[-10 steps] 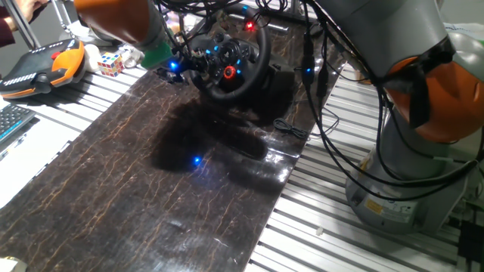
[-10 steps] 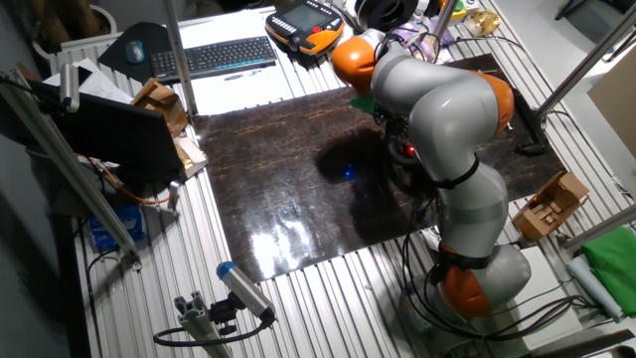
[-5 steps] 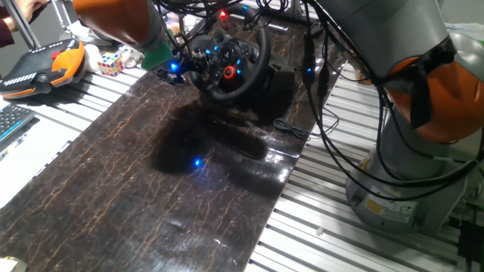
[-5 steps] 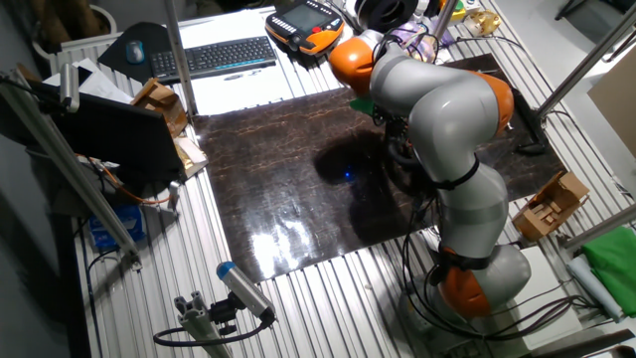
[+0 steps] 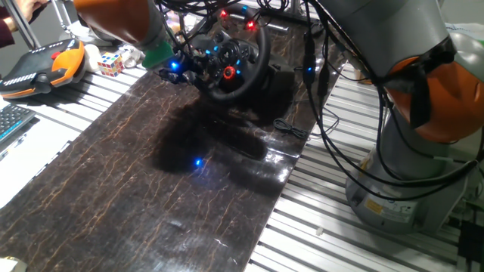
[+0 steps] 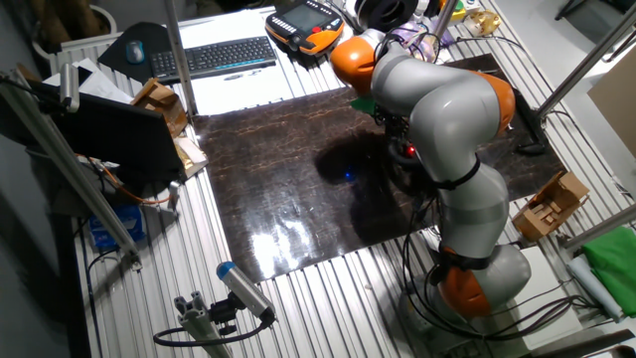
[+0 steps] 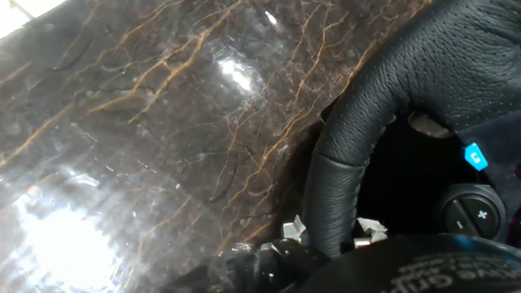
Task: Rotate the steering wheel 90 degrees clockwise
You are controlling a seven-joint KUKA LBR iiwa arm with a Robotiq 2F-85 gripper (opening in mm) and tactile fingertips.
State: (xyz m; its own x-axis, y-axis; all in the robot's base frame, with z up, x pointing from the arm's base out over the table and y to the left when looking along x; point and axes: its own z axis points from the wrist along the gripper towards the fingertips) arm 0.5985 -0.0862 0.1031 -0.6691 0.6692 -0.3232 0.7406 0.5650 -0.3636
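Observation:
The steering wheel [image 5: 240,69] stands at the far end of the dark marble-look mat [image 5: 151,174], its thick black rim tilted toward me and a red round button [image 5: 229,72] and blue lights on the hub. My gripper [image 5: 187,68] is at the wheel's left rim, below a green collar. In the hand view the stitched leather rim of the steering wheel [image 7: 358,122] runs down between the two metal fingertips [image 7: 293,229], and my gripper [image 7: 330,232] is shut on it. In the other fixed view the arm [image 6: 437,99] hides the hand and most of the wheel.
An orange teach pendant [image 5: 47,64], a Rubik's cube [image 5: 110,63] and a keyboard [image 5: 11,121] lie left of the mat. Cables [image 5: 291,128] trail beside the wheel's base. The robot's base [image 5: 401,189] stands at the right. Cardboard boxes [image 6: 159,99] sit on opposite sides of the mat.
Arm and wheel show no clear movement. Only the small red lights behind the wheel flicker.

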